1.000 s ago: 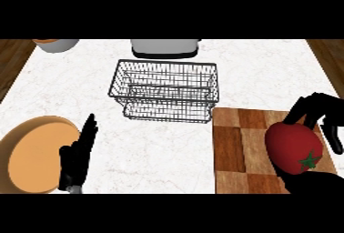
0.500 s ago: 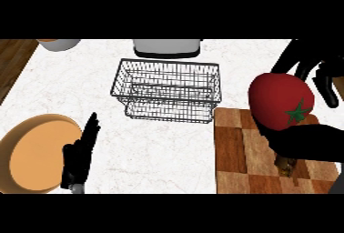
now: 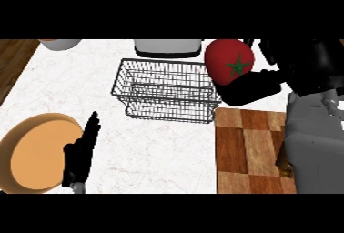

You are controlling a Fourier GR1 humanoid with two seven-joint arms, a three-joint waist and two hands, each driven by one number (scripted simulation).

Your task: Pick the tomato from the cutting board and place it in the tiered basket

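Head view, looking steeply down: the right hand (image 3: pixel 252 88) is up at the right, its black fingers (image 3: pixel 295 54) and thumb curled round the red tomato (image 3: pixel 228 60), which has a green star-shaped stem mark facing the camera. The tomato is held in the air just beside the upper right corner of the wire tiered basket (image 3: pixel 168 91), overlapping its rim from this angle; whether it touches the wire I can't tell. The checked wooden cutting board (image 3: pixel 245 150) lies on the white marbled surface (image 3: pixel 161 154) to the right of the basket, partly hidden under the grey forearm. The left hand (image 3: pixel 80 152) rests at the lower left, fingers straight and holding nothing, beside a round tan plate (image 3: pixel 30 157). A grey container (image 3: pixel 168 47) sits behind the basket
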